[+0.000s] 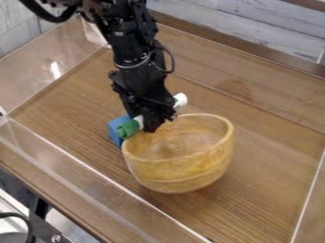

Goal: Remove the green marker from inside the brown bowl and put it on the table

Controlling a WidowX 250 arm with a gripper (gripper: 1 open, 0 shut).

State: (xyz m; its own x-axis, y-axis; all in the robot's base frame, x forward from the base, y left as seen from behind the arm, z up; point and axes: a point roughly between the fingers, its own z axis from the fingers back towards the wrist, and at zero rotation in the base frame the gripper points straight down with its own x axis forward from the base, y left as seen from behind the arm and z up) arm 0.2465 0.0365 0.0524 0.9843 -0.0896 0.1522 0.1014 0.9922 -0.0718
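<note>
My gripper (pixel 155 121) points straight down, its black fingers shut together. Their tips come down at the far-left rim of the brown bowl (pixel 191 176), and from this angle I cannot tell whether they press on the rim or merely hang in front of it.

The green marker (pixel 180 100) is pinched in my closed fingers, so it is out of the bowl and off the table. Both its ends show, the white one sticking out to the right of my fingers just above the bowl's far rim and the green one to the left; the rest of it is hidden behind the gripper.

The bowl sits below and to the right of my gripper, looking blurred and tipped, with its left side lower than its right. I see nothing lying inside it.

Just to the left of my fingertips, touching or nearly touching the bowl's outer wall, stands a blue block (pixel 124 125) with the marker's green (pixel 124 139) end low against it.

The table (pixel 70 104) spreads out all around, with clear walls (pixel 38 57) along its edges.
</note>
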